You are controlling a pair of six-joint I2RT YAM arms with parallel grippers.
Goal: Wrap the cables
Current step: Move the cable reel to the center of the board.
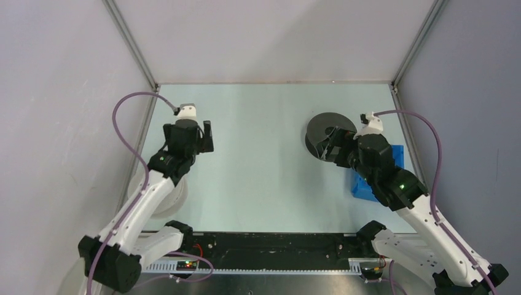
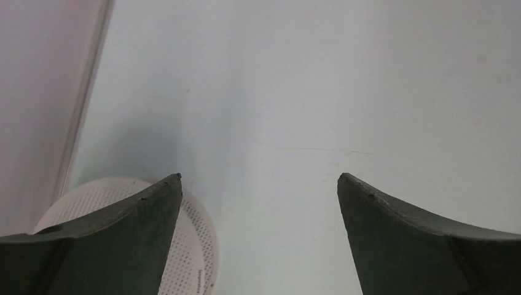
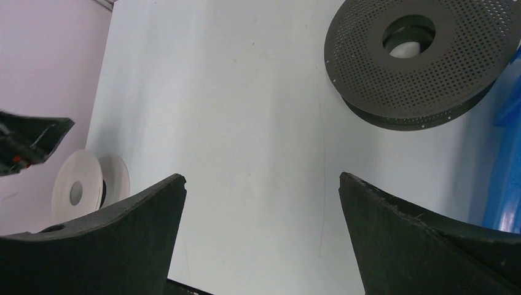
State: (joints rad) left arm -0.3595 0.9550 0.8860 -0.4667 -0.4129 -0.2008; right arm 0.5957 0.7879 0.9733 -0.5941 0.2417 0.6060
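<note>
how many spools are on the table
2. A dark grey spool far right, by the right arm; a white spool near left, partly under the left arm. More may hide behind the arms.

The left arm (image 1: 144, 206) hides most of the white spool (image 1: 180, 195); the cable (image 2: 307, 149) is only a faint line, colour unreadable.
</note>
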